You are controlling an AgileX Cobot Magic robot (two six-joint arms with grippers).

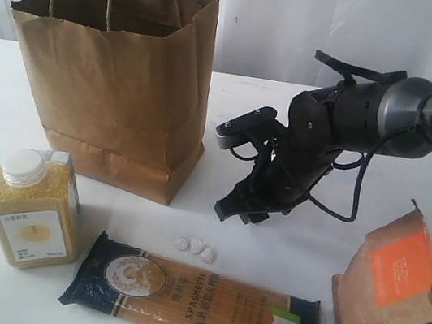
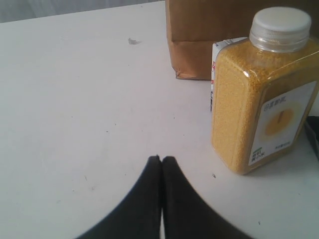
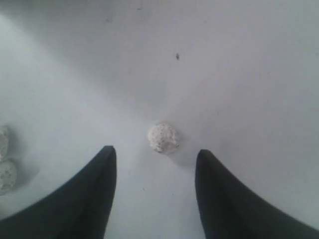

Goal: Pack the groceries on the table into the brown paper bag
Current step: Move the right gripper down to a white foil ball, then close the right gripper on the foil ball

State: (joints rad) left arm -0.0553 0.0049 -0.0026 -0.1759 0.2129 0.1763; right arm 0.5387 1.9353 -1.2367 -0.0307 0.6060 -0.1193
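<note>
The spaghetti packet [image 1: 194, 302] lies flat along the bottom edge of the exterior frame. Its long axis runs left to right and dips a little toward the lower right. At lower left the yellow-grain bottle [image 1: 31, 211] stands upright, and at lower right the brown pouch [image 1: 392, 297] stands on its base. Just above the packet's middle a few small white lumps [image 1: 197, 247] sit on the bench [image 1: 133, 215].

Above those, at mid-frame, the right gripper [image 1: 239, 213] hangs low over bare bench. Its jaws are spread and hold nothing. Its own wrist view shows one lump [image 3: 163, 138] on the surface just ahead of the gap, and no grocery. The packet lies just below this gripper in the frame, with the pouch further off at lower right, so the right arm looks the nearer one for either. To take the packet the jaws would likely need to close across its narrow width, not along its length.

The left gripper [image 2: 161, 158] is pressed together and empty. From it, the bottle [image 2: 264, 94] stands toward the right of its wrist picture, near but apart. I would give that item to the left arm.

Farthest back, at upper left, the brown paper bag [image 1: 114, 80] stands upright with its mouth open, just behind the bottle and well left of the right gripper.
</note>
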